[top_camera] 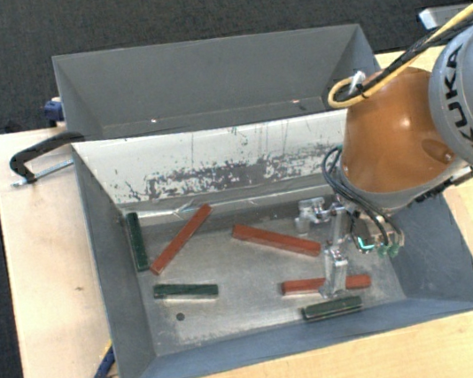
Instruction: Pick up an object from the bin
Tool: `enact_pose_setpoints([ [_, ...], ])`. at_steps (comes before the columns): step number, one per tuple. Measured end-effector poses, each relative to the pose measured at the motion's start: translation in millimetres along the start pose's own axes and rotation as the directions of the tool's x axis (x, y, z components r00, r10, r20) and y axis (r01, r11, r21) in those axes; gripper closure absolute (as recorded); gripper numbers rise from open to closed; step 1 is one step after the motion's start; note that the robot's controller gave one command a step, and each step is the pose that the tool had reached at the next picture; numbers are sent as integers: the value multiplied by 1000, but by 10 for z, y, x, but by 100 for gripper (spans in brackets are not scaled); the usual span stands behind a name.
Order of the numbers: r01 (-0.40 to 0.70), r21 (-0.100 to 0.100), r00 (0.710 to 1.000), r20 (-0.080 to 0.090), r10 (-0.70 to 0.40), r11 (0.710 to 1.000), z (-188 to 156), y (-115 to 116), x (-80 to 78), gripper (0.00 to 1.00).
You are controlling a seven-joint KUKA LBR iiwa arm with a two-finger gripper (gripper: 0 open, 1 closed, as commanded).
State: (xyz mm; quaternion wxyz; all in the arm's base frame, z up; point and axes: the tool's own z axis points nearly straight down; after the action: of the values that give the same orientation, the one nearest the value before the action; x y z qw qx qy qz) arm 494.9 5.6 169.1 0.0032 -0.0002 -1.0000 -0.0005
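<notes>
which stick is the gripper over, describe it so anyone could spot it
Go to the grey bin's lower right corner, under the gripper. A short red stick lies flat there along the lower wall. Its neighbour nearer that wall is a dark green stick.

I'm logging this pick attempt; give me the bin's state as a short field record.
container: grey metal bin
gripper: gripper low at front right, over short red flat bar
nearest neighbour: dark green flat bar by front wall
other red: long red bar at centre; slanted red bar at left
other green: green bar along left wall; green bar front left
</notes>
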Motion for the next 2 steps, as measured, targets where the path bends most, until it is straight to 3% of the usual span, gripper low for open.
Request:
enact_pose_setpoints([
  [1,0,0,1000,7,0,1000,-32,0,-17,0],
  [2,-87,-2,996,6,87,996,954,-105,-146,100],
])
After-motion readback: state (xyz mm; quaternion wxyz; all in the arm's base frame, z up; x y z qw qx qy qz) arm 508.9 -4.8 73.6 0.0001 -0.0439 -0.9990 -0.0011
